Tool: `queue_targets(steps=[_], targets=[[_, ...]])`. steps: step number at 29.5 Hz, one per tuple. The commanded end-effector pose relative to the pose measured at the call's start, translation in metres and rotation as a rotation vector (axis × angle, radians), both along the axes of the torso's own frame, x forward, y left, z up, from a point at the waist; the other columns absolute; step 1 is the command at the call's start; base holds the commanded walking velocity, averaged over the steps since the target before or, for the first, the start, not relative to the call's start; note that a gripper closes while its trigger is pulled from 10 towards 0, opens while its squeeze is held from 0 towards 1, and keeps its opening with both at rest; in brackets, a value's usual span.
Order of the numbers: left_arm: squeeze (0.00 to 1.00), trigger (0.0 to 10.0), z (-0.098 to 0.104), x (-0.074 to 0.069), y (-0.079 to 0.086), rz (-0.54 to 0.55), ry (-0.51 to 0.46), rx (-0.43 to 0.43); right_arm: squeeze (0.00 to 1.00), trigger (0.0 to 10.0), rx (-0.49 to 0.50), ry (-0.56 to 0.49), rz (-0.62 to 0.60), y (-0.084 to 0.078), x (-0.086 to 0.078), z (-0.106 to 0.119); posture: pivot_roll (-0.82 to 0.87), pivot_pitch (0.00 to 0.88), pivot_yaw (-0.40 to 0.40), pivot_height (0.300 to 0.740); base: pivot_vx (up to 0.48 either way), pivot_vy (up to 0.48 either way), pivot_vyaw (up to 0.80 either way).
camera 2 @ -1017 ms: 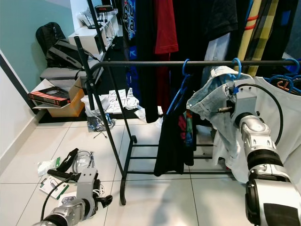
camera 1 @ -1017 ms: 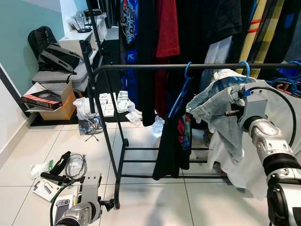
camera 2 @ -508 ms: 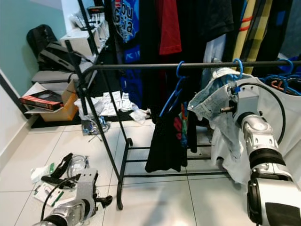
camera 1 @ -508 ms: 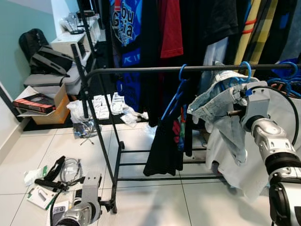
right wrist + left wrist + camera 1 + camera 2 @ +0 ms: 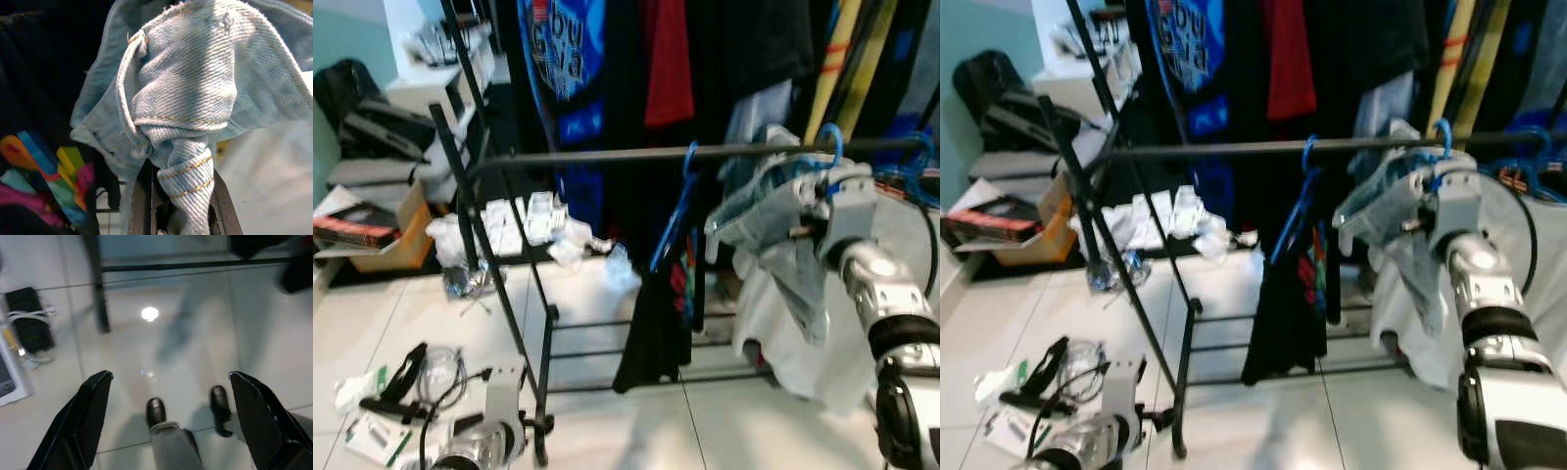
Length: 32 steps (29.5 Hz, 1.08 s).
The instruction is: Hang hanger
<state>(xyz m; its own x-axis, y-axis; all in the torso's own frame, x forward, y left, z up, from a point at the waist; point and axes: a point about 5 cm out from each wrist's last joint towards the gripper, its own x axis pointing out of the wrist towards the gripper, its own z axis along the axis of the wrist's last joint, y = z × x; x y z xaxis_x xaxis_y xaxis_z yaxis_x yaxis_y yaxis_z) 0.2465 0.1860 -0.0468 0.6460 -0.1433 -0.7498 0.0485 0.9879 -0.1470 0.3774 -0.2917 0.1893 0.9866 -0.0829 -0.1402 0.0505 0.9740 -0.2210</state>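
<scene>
A blue hanger (image 5: 826, 142) carrying pale blue jeans (image 5: 773, 211) has its hook at the black rail (image 5: 607, 157) of the clothes rack. My right gripper (image 5: 181, 196) is shut on a bunched fold of the jeans just under the rail, and its silver arm (image 5: 876, 284) reaches up from the right. The denim hides the fingers in the eye views. A second blue hanger (image 5: 680, 196) with a black garment (image 5: 651, 323) hangs left of it. My left gripper (image 5: 169, 377) hangs low, open and empty, over the white floor tiles.
The rack's slanted black post (image 5: 499, 284) and low crossbars (image 5: 607, 323) stand in front of me. Cables and packets (image 5: 401, 377) litter the floor at left, near a cardboard box (image 5: 372, 235). Dark and red clothes (image 5: 666, 59) hang behind. A white garment (image 5: 803, 343) hangs beside the jeans.
The whole picture has shifted and blurred, so the camera has moved. My right gripper keeps its hold on the jeans at the rail. The left arm still hangs low.
</scene>
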Motion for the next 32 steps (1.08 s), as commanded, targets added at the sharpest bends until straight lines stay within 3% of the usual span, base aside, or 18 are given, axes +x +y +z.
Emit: queue_targets(steps=[1, 6, 13, 26, 32], targets=[[0.00, 10.0, -0.001, -0.003, 0.004, -0.006, 0.015, 0.017, 0.00, 10.0, -0.017, -0.064, 0.036, 0.005, 0.005, 0.020, -0.07, 0.000, 0.045, 0.740, 0.401, 0.000, 0.00], [0.00, 10.0, -0.002, -0.003, 0.004, -0.005, 0.016, 0.018, 0.00, 10.0, -0.019, -0.047, 0.055, 0.009, 0.006, 0.018, -0.07, 0.000, 0.045, 0.740, 0.386, 0.000, 0.00], [0.00, 10.0, -0.002, -0.003, 0.006, 0.019, 0.010, 0.028, 0.00, 10.0, -0.018, -0.035, 0.074, 0.012, 0.007, 0.016, -0.07, 0.000, 0.046, 0.740, 0.000, 0.000, 0.00], [0.00, 10.0, -0.001, -0.002, 0.004, -0.009, 0.012, 0.010, 0.00, 10.0, -0.017, 0.007, 0.129, 0.017, 0.004, 0.008, -0.07, 0.000, 0.048, 0.740, 0.000, -0.458, 0.00], [0.00, 10.0, -0.001, -0.002, 0.003, -0.011, 0.012, 0.004, 0.00, 10.0, -0.061, 0.058, 0.140, 0.016, 0.002, 0.004, -0.07, 0.000, 0.047, 0.740, 0.000, -0.457, 0.00]])
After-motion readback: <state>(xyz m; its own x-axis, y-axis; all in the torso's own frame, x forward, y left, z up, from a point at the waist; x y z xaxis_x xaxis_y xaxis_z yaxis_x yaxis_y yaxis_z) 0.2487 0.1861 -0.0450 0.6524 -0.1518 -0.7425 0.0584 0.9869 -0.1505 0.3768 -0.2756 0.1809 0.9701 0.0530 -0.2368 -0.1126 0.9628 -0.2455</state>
